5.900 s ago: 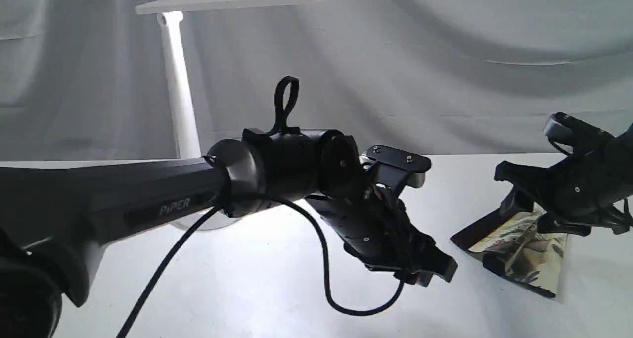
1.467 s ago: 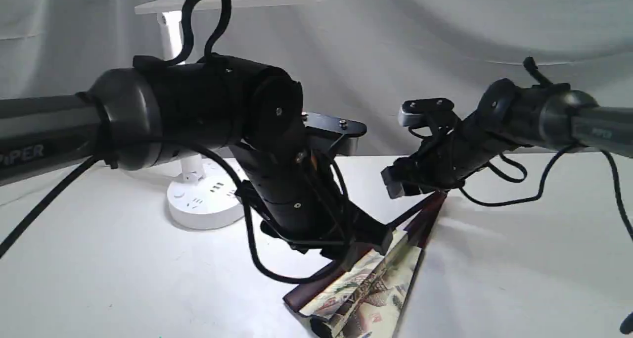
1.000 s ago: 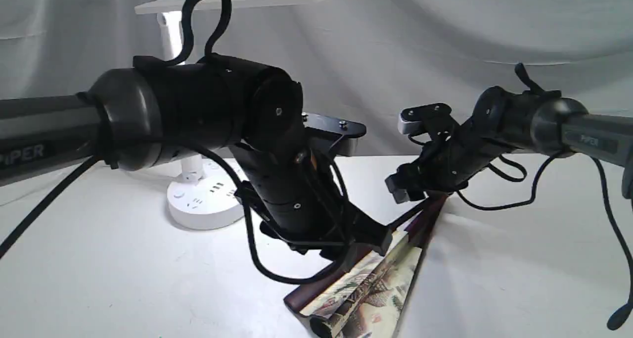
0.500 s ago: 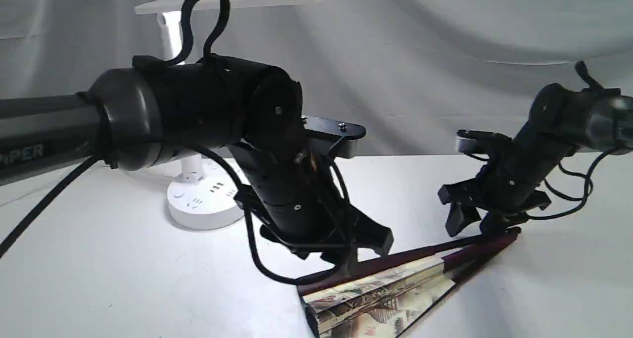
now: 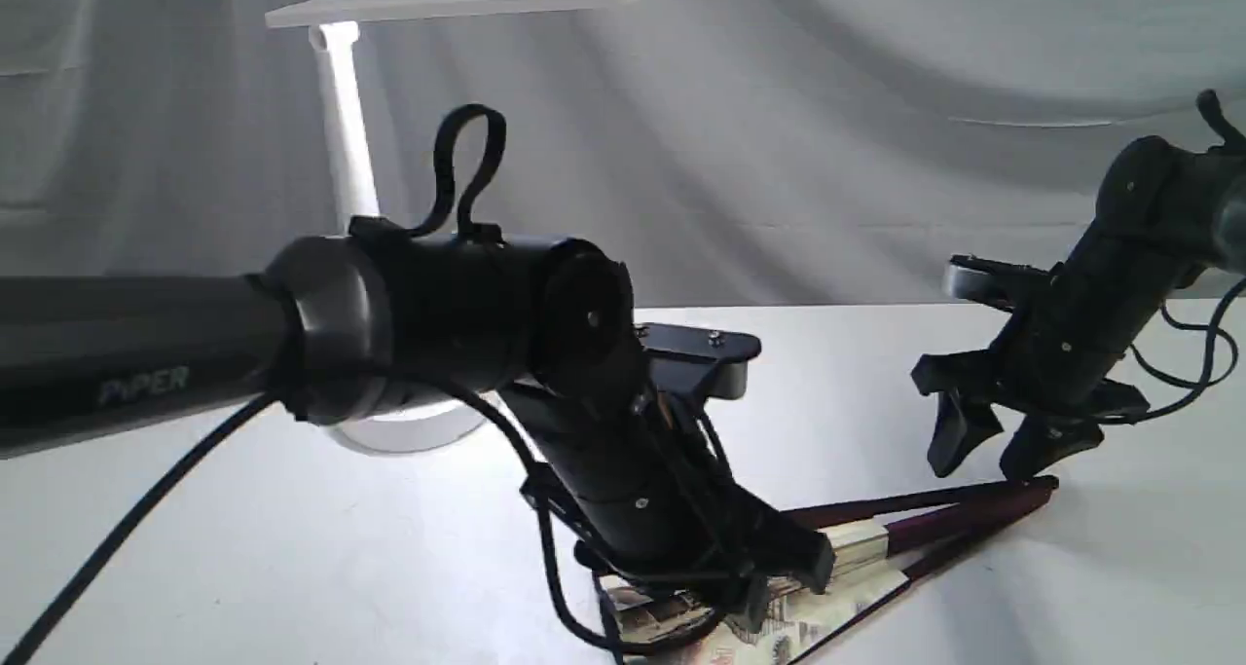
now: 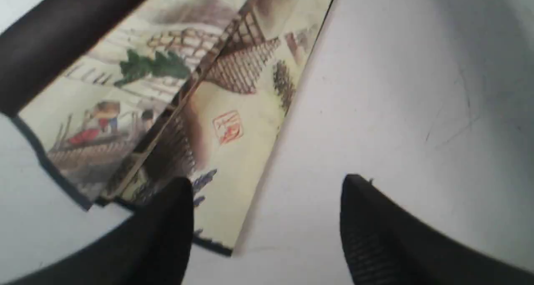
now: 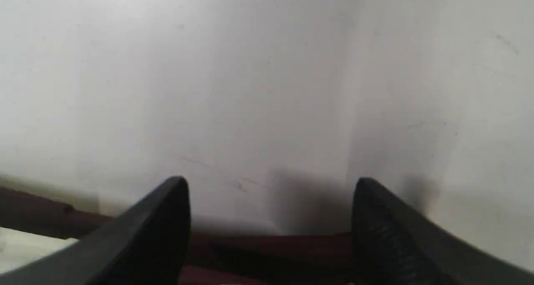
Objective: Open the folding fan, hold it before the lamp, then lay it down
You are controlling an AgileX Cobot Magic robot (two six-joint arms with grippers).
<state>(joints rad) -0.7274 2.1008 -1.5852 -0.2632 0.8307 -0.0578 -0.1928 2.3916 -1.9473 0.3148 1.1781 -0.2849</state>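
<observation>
The folding fan (image 5: 962,520) lies partly open on the counter (image 5: 292,548). Left gripper (image 6: 269,184): spread over its paper. Right gripper (image 7: 271,180): spread above its ribs.

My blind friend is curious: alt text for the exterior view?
A partly opened folding fan lies on a white table; the open left end effector hovers over its paper, the open right end effector above its ribs. A white lamp stands behind.
</observation>
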